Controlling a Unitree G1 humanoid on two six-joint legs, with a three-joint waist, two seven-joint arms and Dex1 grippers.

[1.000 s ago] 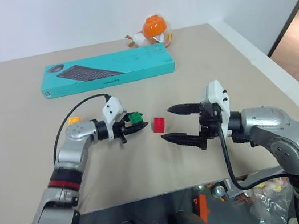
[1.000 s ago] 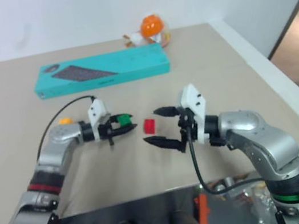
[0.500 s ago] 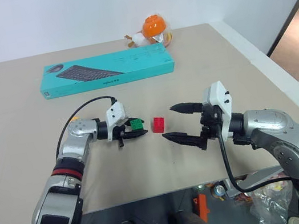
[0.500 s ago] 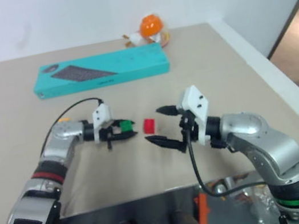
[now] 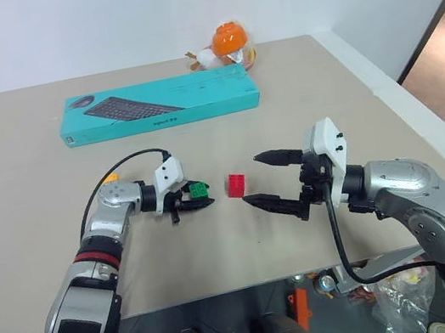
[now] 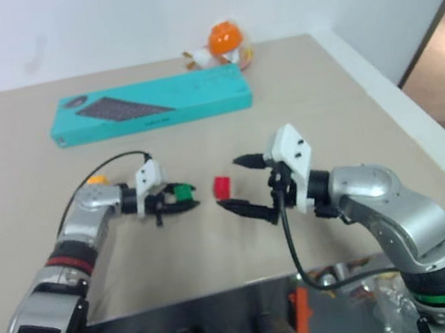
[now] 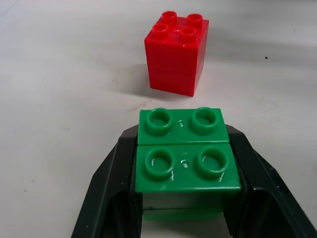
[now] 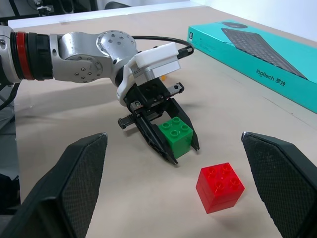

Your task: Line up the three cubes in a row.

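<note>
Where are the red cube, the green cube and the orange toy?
red cube (image 5: 235, 185), left eye view, its front face
green cube (image 7: 184, 154), left wrist view, its studded top
orange toy (image 5: 229, 39), left eye view, its orange cap

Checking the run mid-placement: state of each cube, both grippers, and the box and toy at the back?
green cube: held between the left gripper's fingers, studs up, a gap short of the red cube
red cube: free on the table, upright
yellow-orange cube: on the table behind the left arm, partly hidden
left gripper: shut on the green cube
right gripper: open, holding nothing
keyboard box: flat, closed
round toy: untouched
</note>
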